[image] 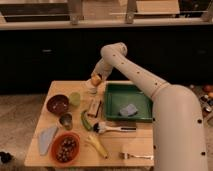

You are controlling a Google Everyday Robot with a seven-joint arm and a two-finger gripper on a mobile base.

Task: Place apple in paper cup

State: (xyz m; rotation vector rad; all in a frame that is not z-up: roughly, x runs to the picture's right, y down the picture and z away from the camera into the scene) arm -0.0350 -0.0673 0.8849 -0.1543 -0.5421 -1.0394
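The robot's two-finger gripper (pixel 95 78) hangs just beyond the far left corner of the deep green rectangular plastic tray (pixel 116 97), clenched around the small round orange-yellow apple (pixel 94 80). The apple is held right above the small plain white paper cup (pixel 91 89), which stands on the light wooden table (pixel 137 141) just left of that tray corner; whether the fruit touches the rim cannot be told. Further left of the tray stand a pale green cup (pixel 75 98) and a dark brown round bowl (pixel 58 105). A blue-grey sponge (pixel 128 110) lies inside the tray.
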